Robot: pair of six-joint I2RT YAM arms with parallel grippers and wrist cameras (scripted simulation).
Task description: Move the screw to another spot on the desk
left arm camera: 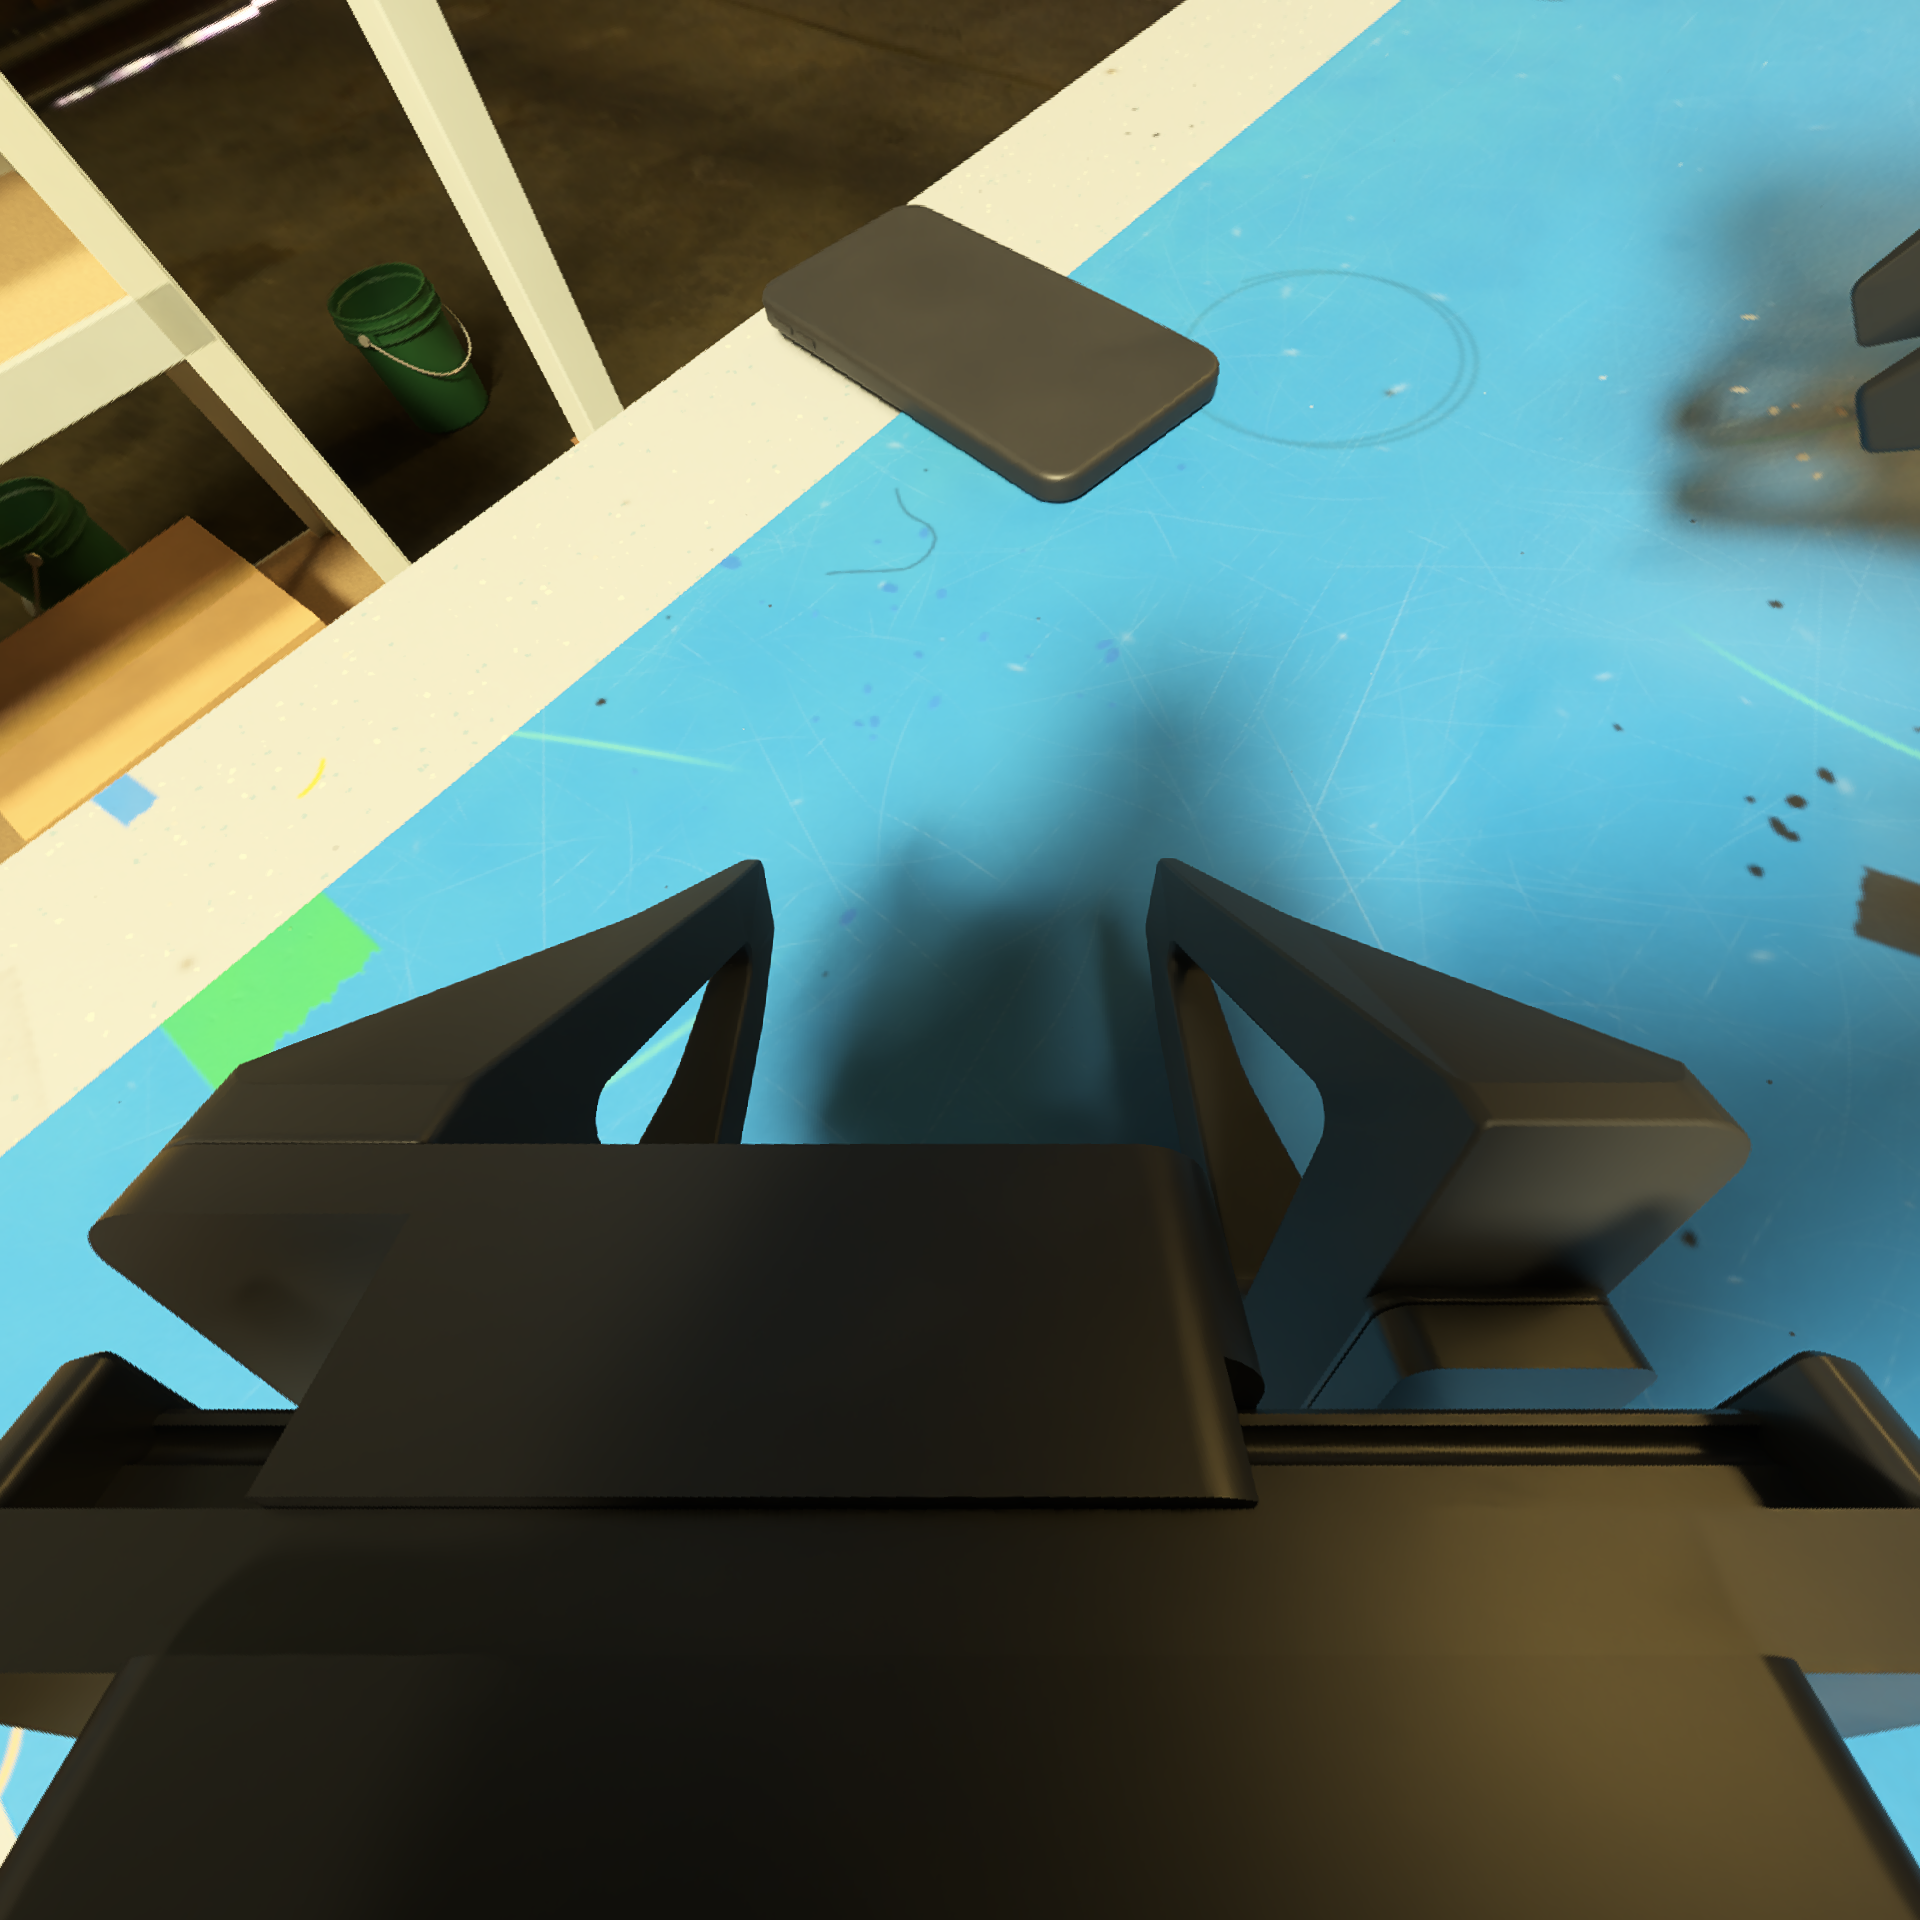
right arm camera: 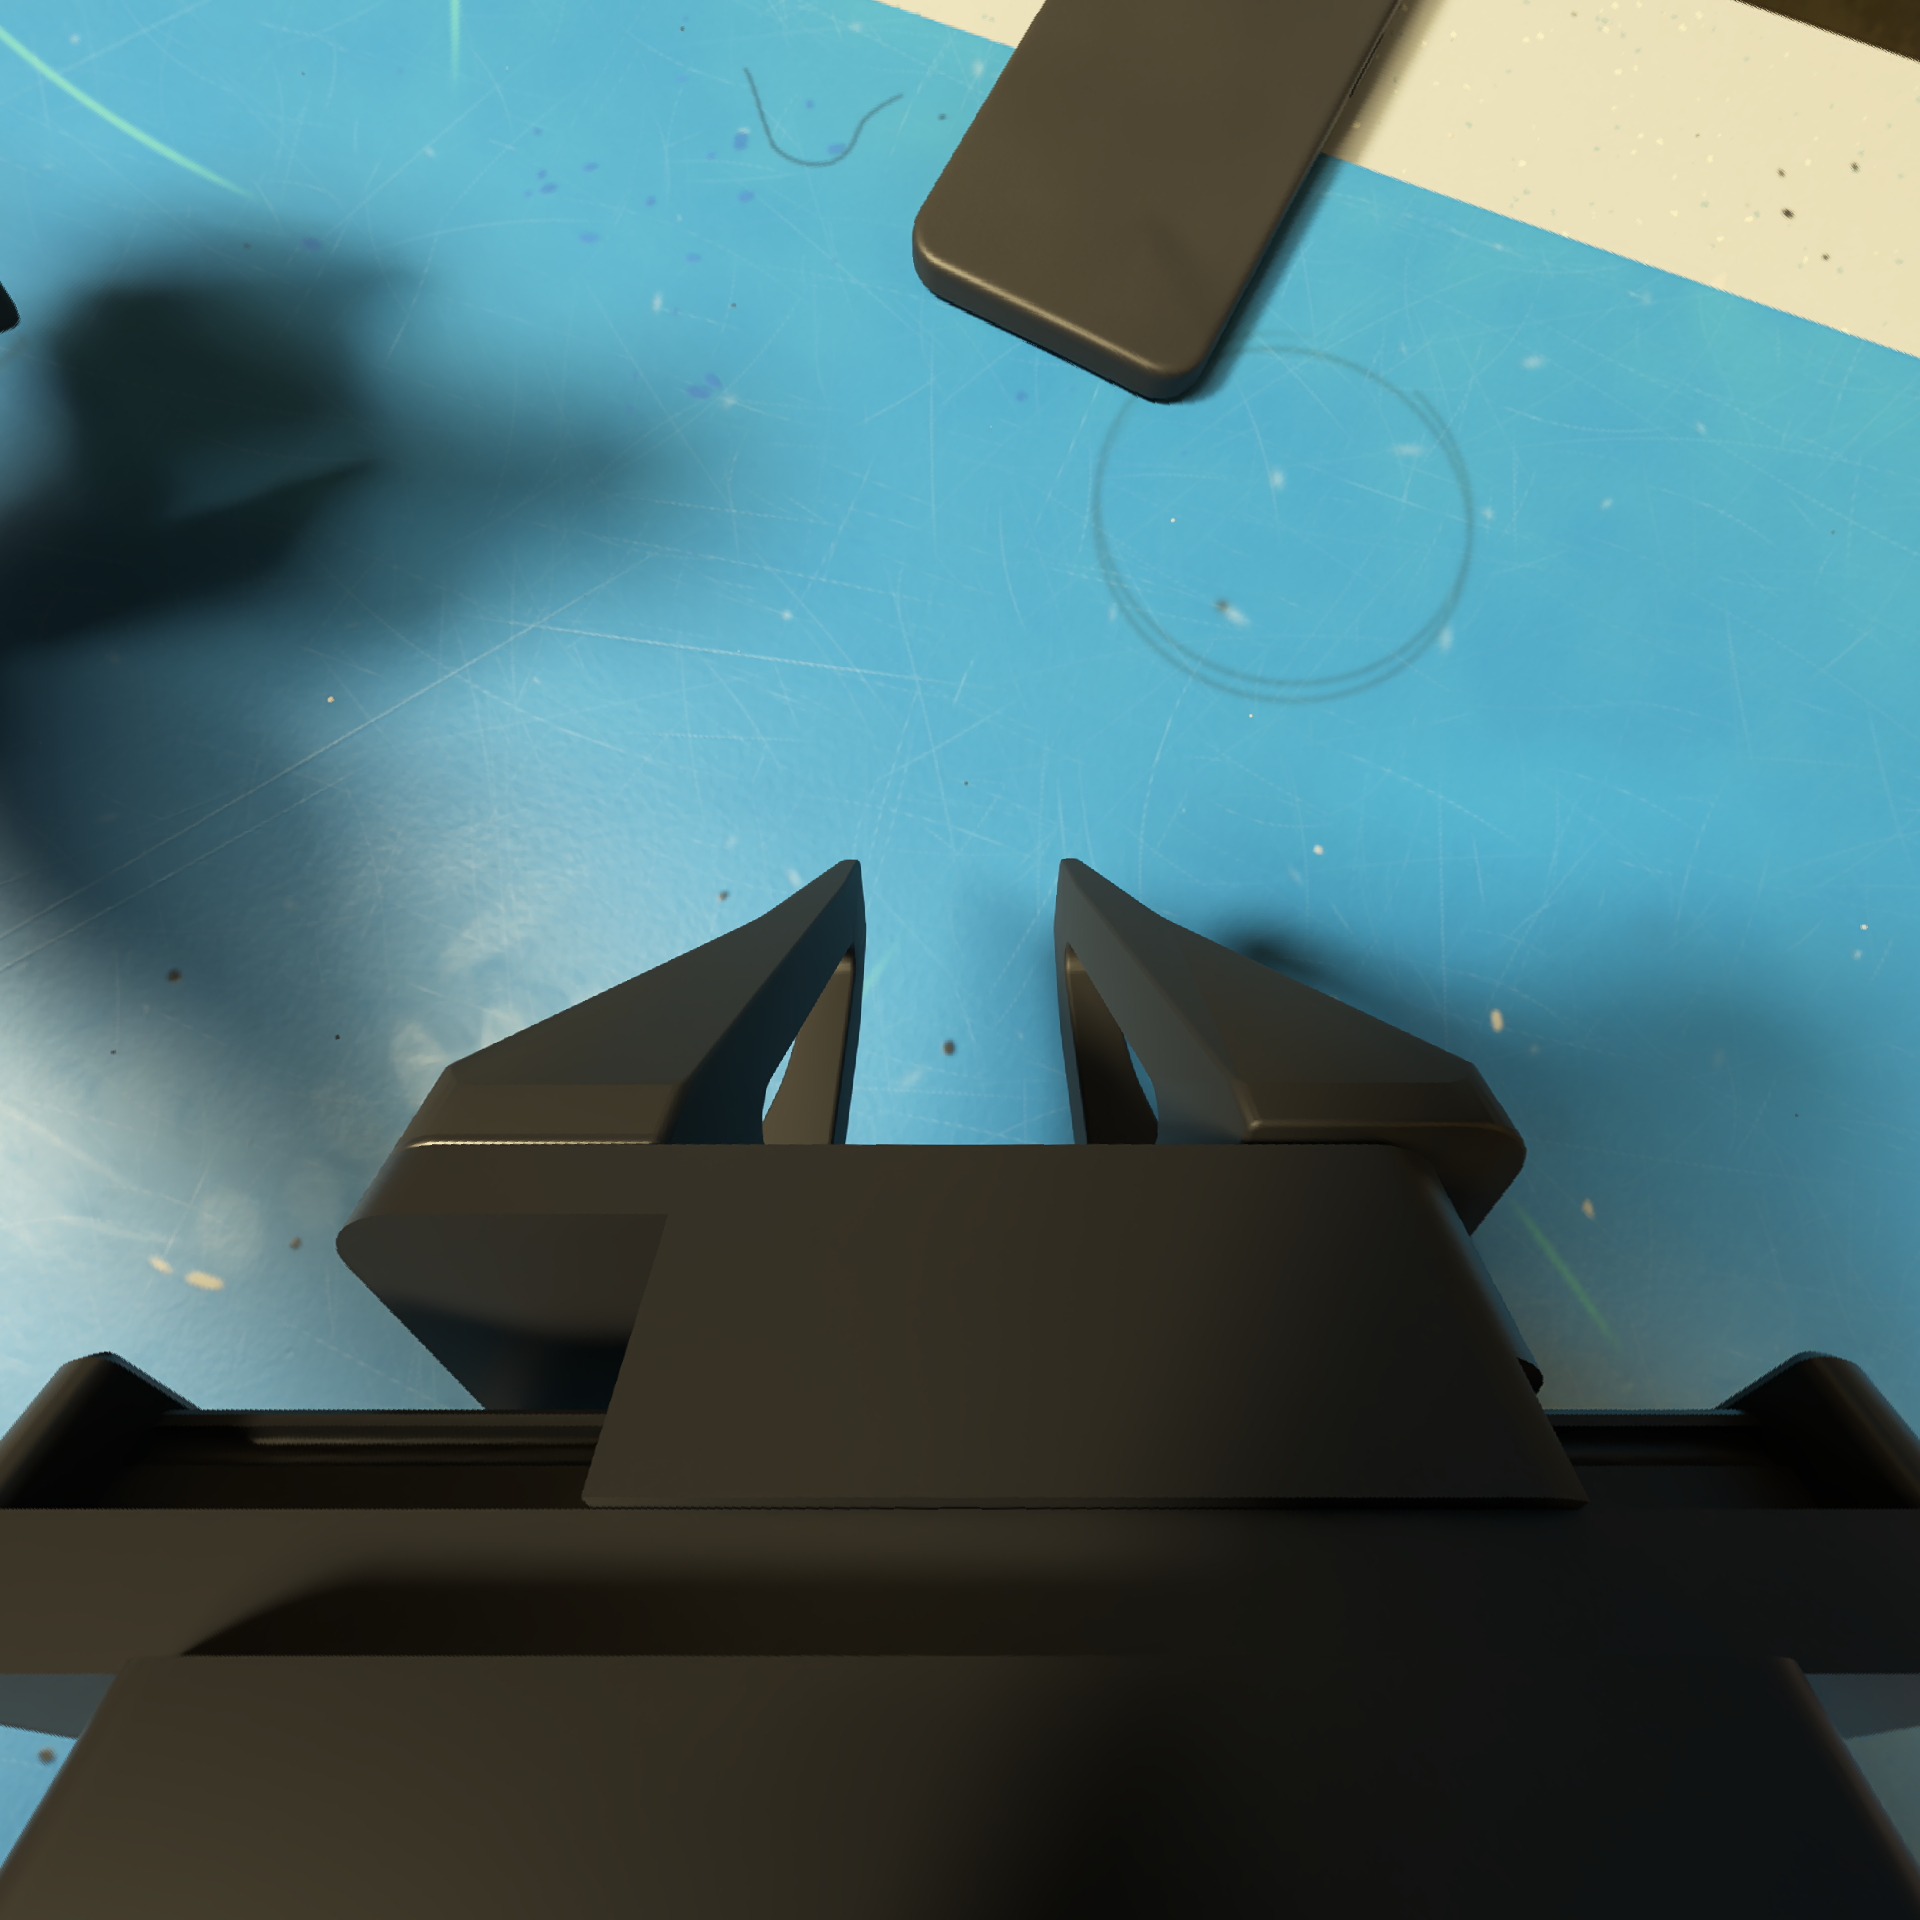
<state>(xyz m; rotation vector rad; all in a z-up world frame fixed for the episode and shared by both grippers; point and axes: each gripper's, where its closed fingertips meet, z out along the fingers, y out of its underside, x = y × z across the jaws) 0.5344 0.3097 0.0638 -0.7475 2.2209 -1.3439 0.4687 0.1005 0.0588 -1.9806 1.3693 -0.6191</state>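
I see no screw in either view. My left gripper hangs over the blue desk mat with its jaws wide apart and nothing between them. My right gripper is over the same mat, its jaws narrower but still apart, with only bare mat showing in the gap. The right gripper's fingertips also show at the far right edge of the left wrist view.
A dark grey phone lies flat across the mat's edge and the cream desk border; it also shows in the right wrist view. A drawn circle marks the mat beside it. Green buckets and shelving stand beyond the desk.
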